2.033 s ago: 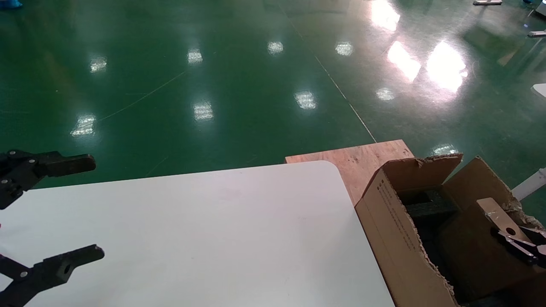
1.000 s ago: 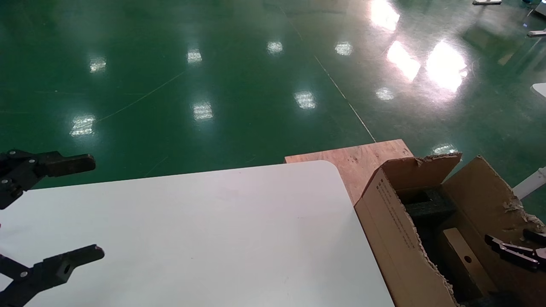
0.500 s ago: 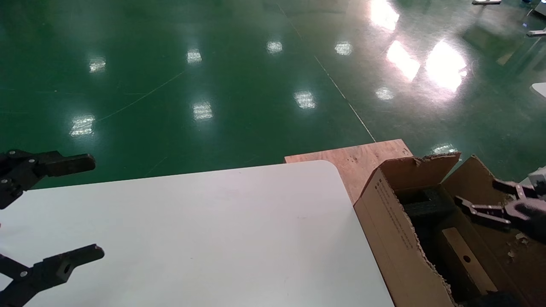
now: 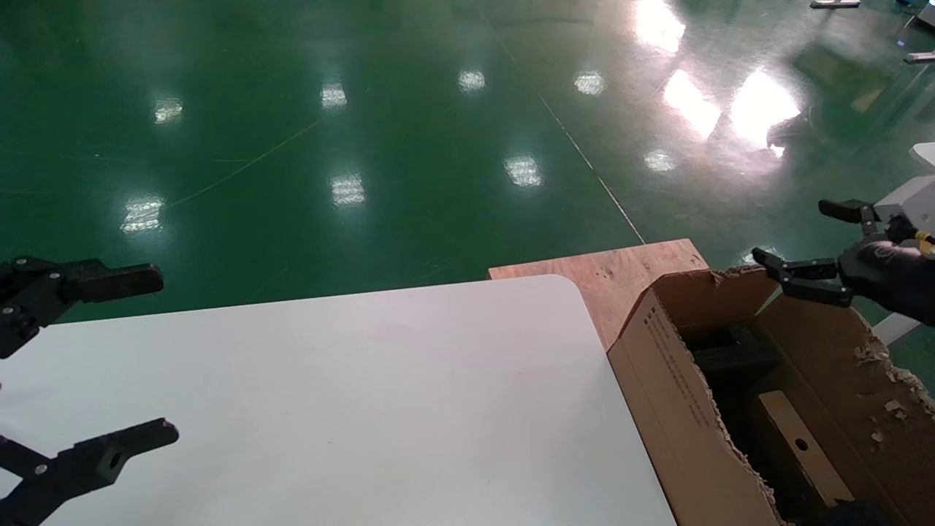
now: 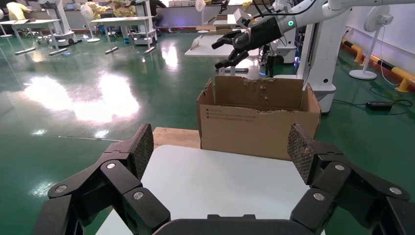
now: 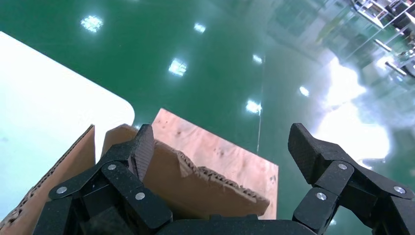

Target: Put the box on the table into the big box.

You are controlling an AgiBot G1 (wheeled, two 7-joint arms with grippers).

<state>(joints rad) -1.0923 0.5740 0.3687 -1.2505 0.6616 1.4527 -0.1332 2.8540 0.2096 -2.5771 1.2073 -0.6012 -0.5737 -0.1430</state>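
Note:
The small flat brownish box (image 4: 800,447), with one round hole in its face, lies inside the big corrugated carton (image 4: 661,365) beside black foam (image 4: 730,356). My right gripper (image 4: 792,232) is open and empty, raised above the carton's far right corner. In the right wrist view it (image 6: 221,142) hangs over a ragged flap (image 6: 195,188). My left gripper (image 4: 164,354) is open and empty at the left edge of the white table (image 4: 365,394). In the left wrist view it (image 5: 220,147) faces the carton (image 5: 254,129) across the table (image 5: 220,181).
A reddish plywood board (image 4: 606,270) lies under the carton and beyond the table's far right corner. Shiny green floor (image 4: 365,146) surrounds everything. The left wrist view shows the robot body (image 5: 323,54) and other tables (image 5: 117,22) in the background.
My right gripper let go of the small box, which now lies inside the carton. The gripper opened, then rose up and back out of the carton. The left arm has not moved.

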